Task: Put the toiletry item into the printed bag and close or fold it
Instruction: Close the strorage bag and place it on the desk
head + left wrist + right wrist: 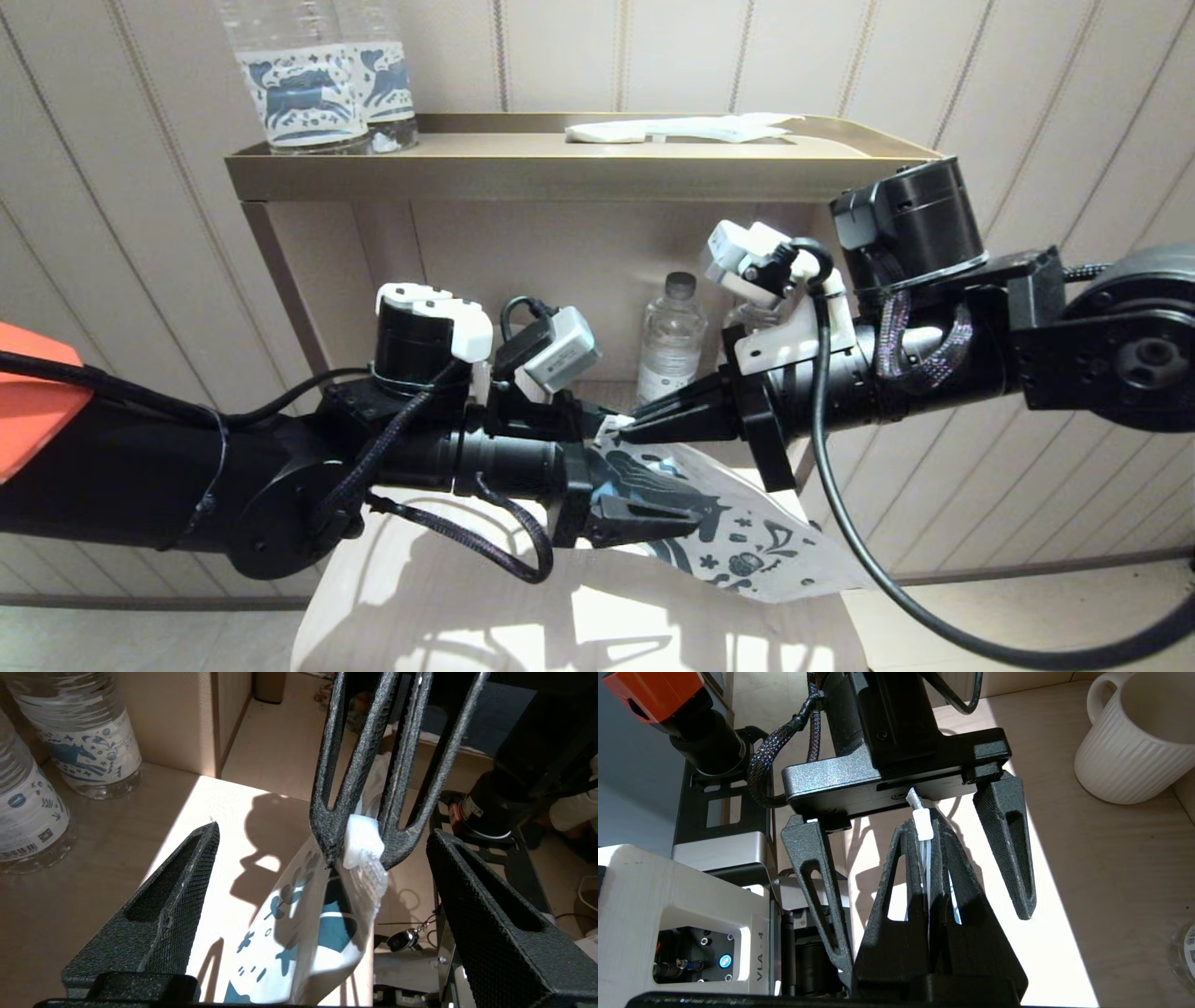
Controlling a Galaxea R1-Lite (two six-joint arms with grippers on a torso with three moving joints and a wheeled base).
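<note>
The printed bag [738, 532], white with a dark blue horse and doodles, hangs slanted over the pale shelf surface [439, 597]. My right gripper [637, 427] is shut on the bag's top edge, and a small white closure piece [359, 840] sticks out at its fingertips [906, 835]. In the left wrist view the bag [280, 933] trails down from that grip. My left gripper [322, 830] faces the right one with its jaws wide apart, either side of the bag's top, touching nothing. The toiletry item is hidden in every view.
Two clear bottles with blue horse labels [317, 84] and a white wrapped packet [681, 129] stand on the top shelf. A small bottle [670, 336] stands at the back of the lower shelf, and a white ribbed mug [1134, 737] beside it.
</note>
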